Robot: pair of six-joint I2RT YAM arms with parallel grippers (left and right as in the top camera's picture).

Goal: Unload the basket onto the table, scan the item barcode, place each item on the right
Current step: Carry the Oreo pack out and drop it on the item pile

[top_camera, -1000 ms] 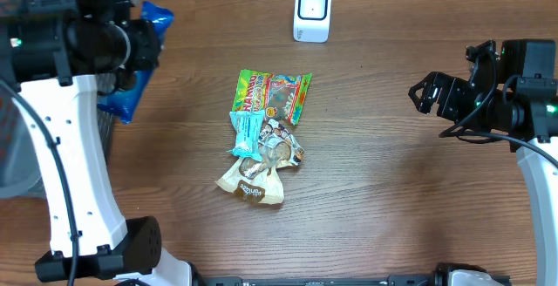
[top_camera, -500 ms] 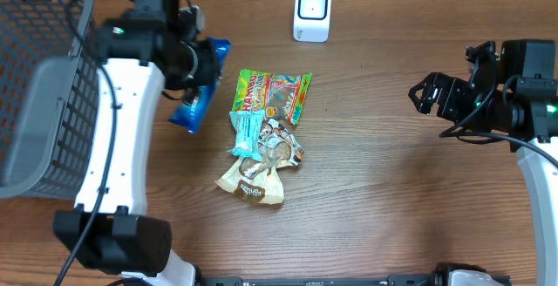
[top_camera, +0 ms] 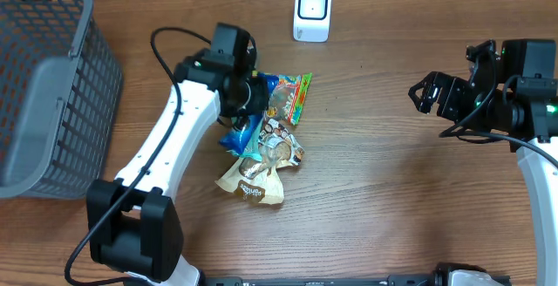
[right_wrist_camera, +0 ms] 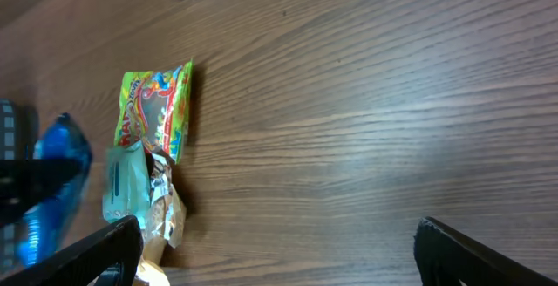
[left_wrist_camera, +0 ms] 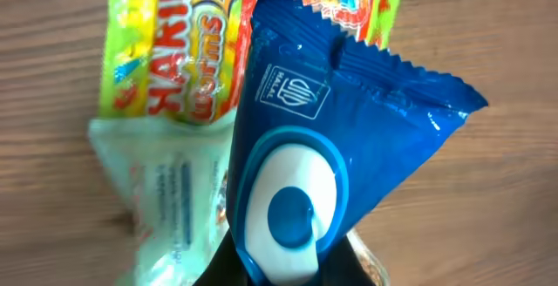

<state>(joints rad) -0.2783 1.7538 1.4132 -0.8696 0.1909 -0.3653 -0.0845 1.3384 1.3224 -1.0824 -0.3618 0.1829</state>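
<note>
On the brown wooden table (top_camera: 392,190), the left gripper (top_camera: 255,92) pinches a glossy blue plastic snack packet (left_wrist_camera: 349,138) just above the heap of colourful sweet packets (top_camera: 272,157); the right gripper (top_camera: 422,94) stands spread wide, well apart

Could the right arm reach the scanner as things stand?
Probably yes: the right gripper is open and empty, and only bare table lies between it and the scanner.

The pouch (left_wrist_camera: 366,120) is glossy deep blue with a white oval holding 1 blue dot. The gummy bag (left_wrist_camera: 166,51) is yellow-green with red lettering, the wrapper (left_wrist_camera: 157,199) pale mint. The scanner (top_camera: 312,11) is white, the basket (top_camera: 96,85) grey mesh, the table (top_camera: 392,190) brown wood grain.
</note>
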